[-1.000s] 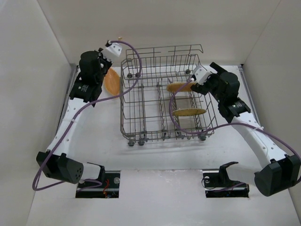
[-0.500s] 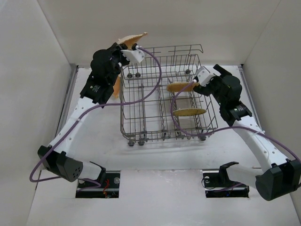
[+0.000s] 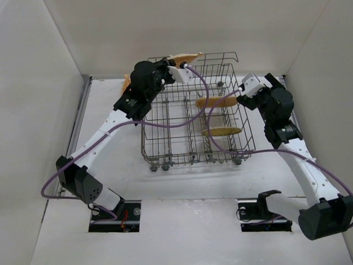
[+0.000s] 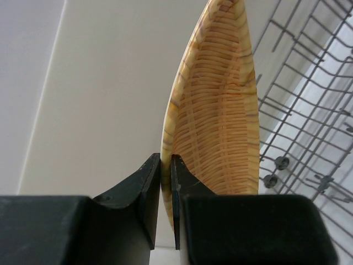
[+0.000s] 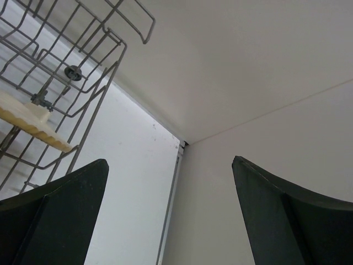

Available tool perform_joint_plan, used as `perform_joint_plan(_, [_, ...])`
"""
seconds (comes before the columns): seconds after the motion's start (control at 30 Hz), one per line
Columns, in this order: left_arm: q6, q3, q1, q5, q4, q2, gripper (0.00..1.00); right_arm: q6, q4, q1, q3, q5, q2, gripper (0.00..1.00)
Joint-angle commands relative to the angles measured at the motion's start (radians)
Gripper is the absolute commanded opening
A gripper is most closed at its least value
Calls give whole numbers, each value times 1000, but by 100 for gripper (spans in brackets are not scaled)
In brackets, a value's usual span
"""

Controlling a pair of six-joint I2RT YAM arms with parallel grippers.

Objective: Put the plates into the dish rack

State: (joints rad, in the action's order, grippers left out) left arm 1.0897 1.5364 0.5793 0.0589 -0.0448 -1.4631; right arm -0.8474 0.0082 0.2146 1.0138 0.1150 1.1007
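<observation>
My left gripper [image 3: 175,62] is shut on the rim of a woven-pattern orange-tan plate [image 3: 186,56] and holds it on edge in the air above the back left of the grey wire dish rack [image 3: 165,118]. In the left wrist view the plate [image 4: 218,110] rises from between my fingertips [image 4: 165,165], with the rack [image 4: 309,110] to the right. Two plates [image 3: 216,102] [image 3: 221,131] lie among the tines in the rack's right half. Another plate [image 3: 126,83] shows behind the left arm. My right gripper [image 3: 244,95] is open and empty by the rack's right edge.
White walls close in the table on the left, back and right. The right wrist view shows the rack's corner [image 5: 83,49], a plate edge [image 5: 33,124] and the back right wall corner between my open fingers [image 5: 171,171].
My left gripper has lifted its plate from the table left of the rack and swung it right, over the rack's back edge. My right gripper has drawn back from the upper plate.
</observation>
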Motion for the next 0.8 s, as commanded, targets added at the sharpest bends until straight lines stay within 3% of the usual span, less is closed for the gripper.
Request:
perform_joint_plan(0.0, [-48,33,-2,-45,-109,-5,2,30,24,-22,9,23,-35,100])
perform_joint_plan(0.47, [-163,-70,-45,-114,-144,-83,2,45,30,-96,51,66,-65,100])
perform_joint_plan(0.77, [-131,-150,-29,-140,-135,-115,2,53,26,-114,69,74,-73,100])
